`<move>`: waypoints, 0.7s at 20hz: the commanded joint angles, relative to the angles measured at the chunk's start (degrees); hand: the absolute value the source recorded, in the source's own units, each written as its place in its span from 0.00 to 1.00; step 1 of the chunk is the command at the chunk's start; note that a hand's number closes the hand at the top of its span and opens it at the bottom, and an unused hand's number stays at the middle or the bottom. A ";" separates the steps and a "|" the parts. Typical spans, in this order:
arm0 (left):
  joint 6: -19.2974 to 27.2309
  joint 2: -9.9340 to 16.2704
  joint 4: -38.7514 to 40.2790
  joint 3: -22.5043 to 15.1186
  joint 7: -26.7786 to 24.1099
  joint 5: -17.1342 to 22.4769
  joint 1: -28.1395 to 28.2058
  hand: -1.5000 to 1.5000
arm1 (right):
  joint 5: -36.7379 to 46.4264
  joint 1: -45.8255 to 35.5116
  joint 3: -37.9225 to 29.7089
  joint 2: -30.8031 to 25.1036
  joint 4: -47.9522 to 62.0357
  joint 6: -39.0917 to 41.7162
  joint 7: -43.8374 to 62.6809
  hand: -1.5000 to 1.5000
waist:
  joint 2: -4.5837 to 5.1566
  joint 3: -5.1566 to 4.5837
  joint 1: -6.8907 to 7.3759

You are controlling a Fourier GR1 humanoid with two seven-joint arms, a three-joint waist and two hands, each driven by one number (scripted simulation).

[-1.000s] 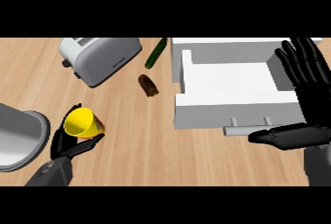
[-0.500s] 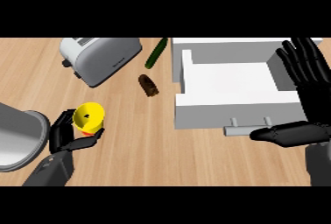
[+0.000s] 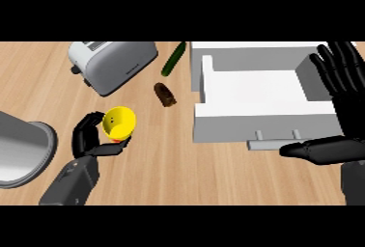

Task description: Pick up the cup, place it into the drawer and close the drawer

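Note:
A yellow cup is tilted with its mouth toward me, held in my left hand at the lower left; fingers and thumb curl round its base. The white drawer stands pulled open at the right, its inside bare and its handle facing me. My right hand rests open at the right edge beside the drawer, fingers up, thumb stretched out just below the handle.
A silver toaster stands at the back left. A dark green cucumber and a brown oval object lie between the toaster and the drawer. A large grey pot sits at the left edge.
My left hand has lifted the yellow cup a little up and to the right, tilting its mouth more toward me. The right hand has stayed where it was.

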 commanded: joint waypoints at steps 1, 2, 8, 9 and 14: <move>-6.06 -1.69 -3.99 -2.95 -3.99 -1.24 -1.98 1.00 | 1.13 3.63 -0.20 0.46 1.90 0.94 -4.20 0.00 | -0.41 0.18 0.96; -8.05 0.21 -5.03 -2.88 0.25 -0.53 -4.45 1.00 | -0.49 2.86 -1.58 -0.77 0.30 1.11 -1.95 0.00 | -0.57 0.18 0.87; -4.40 -1.98 -12.51 -6.25 9.42 -1.06 -11.86 1.00 | 0.53 1.90 -0.31 -0.22 -0.52 0.24 -0.50 0.00 | -0.77 0.21 1.27; -0.73 -6.17 -15.46 -7.68 10.72 -1.59 -12.72 1.00 | 0.48 1.44 -0.85 -0.78 0.36 0.29 -0.04 0.00 | -1.05 0.26 1.83; 0.48 -7.90 -22.05 -10.97 23.05 -1.60 -18.48 1.00 | 1.04 -0.52 -1.22 -1.11 -0.16 -0.96 1.60 0.00 | -0.85 0.20 1.63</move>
